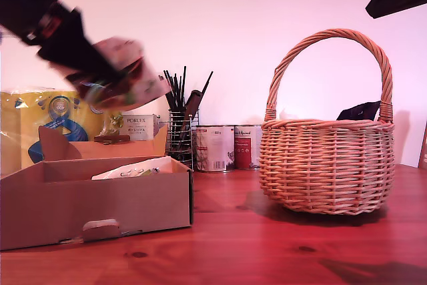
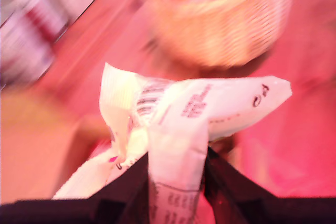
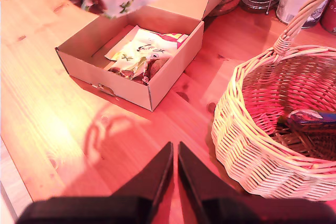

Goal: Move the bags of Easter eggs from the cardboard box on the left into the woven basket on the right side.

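My first gripper point(image 2: 176, 177) clamps a white crinkly bag point(image 2: 199, 108) of Easter eggs, held in the air above the cardboard box point(image 1: 93, 205) at the exterior view's left; the picture there is blurred. More pale bags point(image 3: 139, 56) lie inside the box. My second gripper point(image 3: 175, 169) hangs over the red wooden table point(image 1: 267, 251) with its jaws nearly touching, gripping nothing, between box and woven basket point(image 1: 327, 165). A dark navy bag point(image 3: 312, 118) lies inside the basket, at the exterior view's right
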{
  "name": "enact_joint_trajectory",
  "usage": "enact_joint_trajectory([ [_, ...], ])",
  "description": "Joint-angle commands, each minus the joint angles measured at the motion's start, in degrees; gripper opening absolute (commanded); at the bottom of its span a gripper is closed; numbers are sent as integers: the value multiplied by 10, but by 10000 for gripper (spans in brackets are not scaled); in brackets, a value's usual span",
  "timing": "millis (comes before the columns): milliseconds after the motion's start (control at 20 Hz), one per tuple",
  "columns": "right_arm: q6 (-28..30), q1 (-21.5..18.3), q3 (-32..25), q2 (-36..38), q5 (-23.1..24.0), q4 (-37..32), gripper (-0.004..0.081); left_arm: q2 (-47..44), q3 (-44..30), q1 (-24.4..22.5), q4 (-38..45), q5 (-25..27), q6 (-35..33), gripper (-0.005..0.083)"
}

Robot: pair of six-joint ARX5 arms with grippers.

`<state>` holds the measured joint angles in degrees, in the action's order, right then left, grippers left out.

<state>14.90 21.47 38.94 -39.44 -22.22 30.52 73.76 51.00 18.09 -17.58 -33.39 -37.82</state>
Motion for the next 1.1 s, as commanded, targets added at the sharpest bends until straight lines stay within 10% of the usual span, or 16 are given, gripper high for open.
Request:
enact_joint_trajectory([
  [0,0,3,4,3,-4,-2,-13,-3,0,22,6,-16,4,142],
  [600,-27,2,4,55,-1,67,-13,85,2,231,345,51,94,142],
  [1050,-31,2,4,127,8,124,-13,280,139,276,463,132,109,142],
])
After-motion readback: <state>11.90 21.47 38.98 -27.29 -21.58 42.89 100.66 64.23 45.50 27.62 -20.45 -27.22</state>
